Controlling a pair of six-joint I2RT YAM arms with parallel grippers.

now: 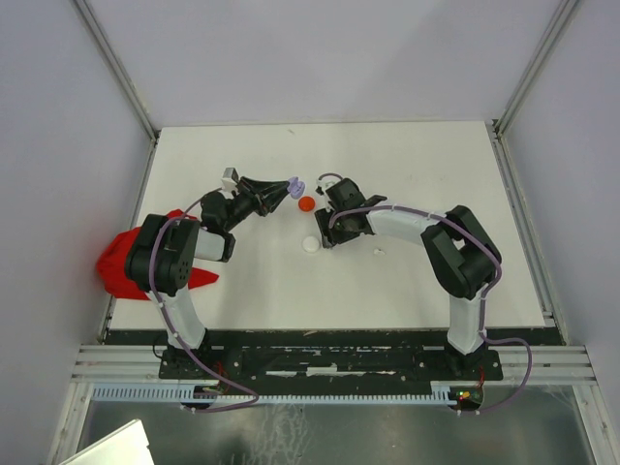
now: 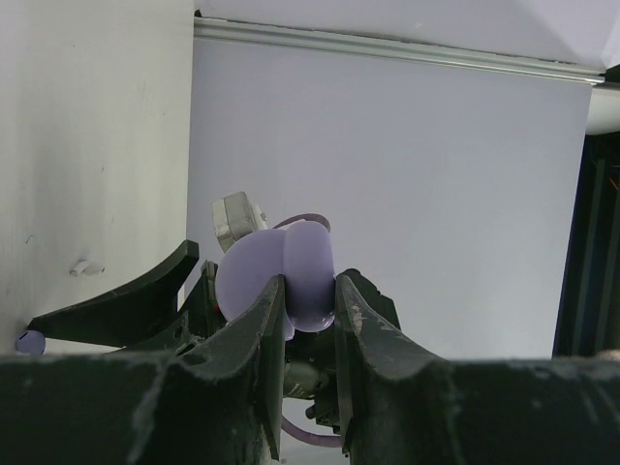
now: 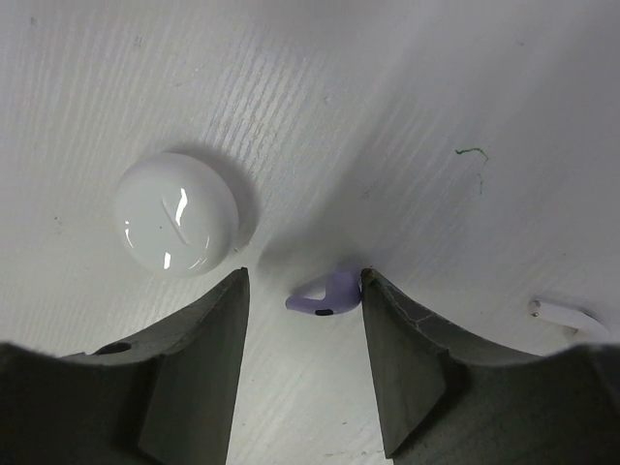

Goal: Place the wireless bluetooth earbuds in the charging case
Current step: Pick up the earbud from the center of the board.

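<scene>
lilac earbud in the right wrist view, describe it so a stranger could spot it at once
On the white table, find the right gripper, open just above the surface. Between its jaws, against one of them, lies the lilac earbud, a tiny tapered bit with a dark spot. The white round disc nearby is far bigger, and the white stemmed bit differs in colour.

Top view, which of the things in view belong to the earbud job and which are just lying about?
For the job:
lilac charging case, clamped in the left fingers
lilac earbud, lying between the open right fingers
white earbud, close by

Lying about:
white round disc
red round disc
red cloth, far left
</scene>
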